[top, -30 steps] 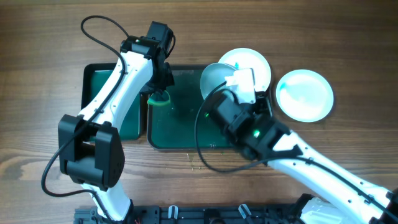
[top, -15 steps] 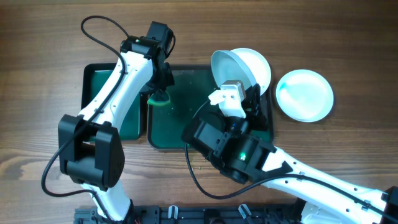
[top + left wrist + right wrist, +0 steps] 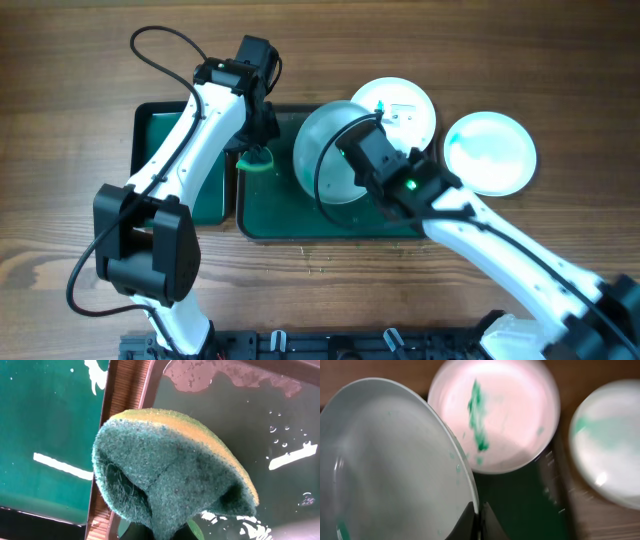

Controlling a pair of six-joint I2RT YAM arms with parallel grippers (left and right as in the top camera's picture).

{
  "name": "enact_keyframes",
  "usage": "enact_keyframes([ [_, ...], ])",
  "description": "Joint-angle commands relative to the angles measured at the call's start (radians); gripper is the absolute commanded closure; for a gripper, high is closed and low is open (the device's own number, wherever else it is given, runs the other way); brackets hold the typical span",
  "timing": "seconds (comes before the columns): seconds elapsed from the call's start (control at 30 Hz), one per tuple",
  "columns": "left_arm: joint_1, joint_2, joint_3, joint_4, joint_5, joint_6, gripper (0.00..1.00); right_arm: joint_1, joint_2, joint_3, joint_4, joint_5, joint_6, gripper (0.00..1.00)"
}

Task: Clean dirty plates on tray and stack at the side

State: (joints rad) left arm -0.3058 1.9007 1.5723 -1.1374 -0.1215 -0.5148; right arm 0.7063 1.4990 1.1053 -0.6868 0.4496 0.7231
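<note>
My right gripper [image 3: 476,515] is shut on the rim of a white plate [image 3: 325,165], held tilted above the large dark green tray [image 3: 275,215]; the plate also fills the left of the right wrist view [image 3: 390,465]. A second plate [image 3: 398,108] with a teal-green streak [image 3: 479,425] lies at the tray's far right. A third, bluish plate [image 3: 490,152] lies on the wooden table right of the tray. My left gripper [image 3: 256,148] is shut on a green and yellow sponge [image 3: 170,470], held over the tray's left edge.
A smaller green tray [image 3: 170,150] lies left of the large one, with a strip of wood [image 3: 125,390] between them. Water drops and wet patches [image 3: 295,455] lie on the large tray's floor. The left arm [image 3: 190,140] crosses over the smaller tray.
My right arm has swung the held plate leftward and turned it, so it now sits over the tray's middle. The left gripper and sponge have not moved.
</note>
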Motion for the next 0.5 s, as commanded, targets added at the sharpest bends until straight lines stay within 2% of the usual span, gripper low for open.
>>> enact_keyframes([
  [0.0, 0.0, -0.019, 0.016, 0.0, 0.005, -0.017, 0.96, -0.026, 0.137, -0.003, 0.046, -0.307, 0.096, 0.96],
  [0.1, 0.0, -0.019, 0.016, 0.008, 0.005, -0.017, 0.96, -0.026, 0.225, -0.003, 0.094, -0.43, 0.102, 0.96],
  [0.2, 0.0, -0.019, 0.016, 0.006, 0.005, -0.017, 0.96, -0.026, 0.269, -0.003, 0.099, -0.459, 0.112, 0.96],
  [0.23, 0.0, -0.019, 0.016, 0.006, 0.005, -0.017, 0.96, -0.027, 0.272, -0.003, 0.099, -0.464, 0.105, 0.92],
  [0.37, 0.0, -0.019, 0.016, 0.007, 0.005, -0.018, 0.96, -0.045, 0.272, -0.002, 0.111, -0.524, -0.018, 0.67],
  [0.43, 0.0, -0.019, 0.016, 0.007, 0.005, -0.018, 0.96, -0.085, 0.272, -0.001, 0.127, -0.592, -0.16, 0.57],
  [0.47, 0.0, -0.019, 0.016, 0.007, 0.005, -0.017, 0.96, -0.124, 0.272, 0.003, 0.14, -0.653, -0.277, 0.52],
])
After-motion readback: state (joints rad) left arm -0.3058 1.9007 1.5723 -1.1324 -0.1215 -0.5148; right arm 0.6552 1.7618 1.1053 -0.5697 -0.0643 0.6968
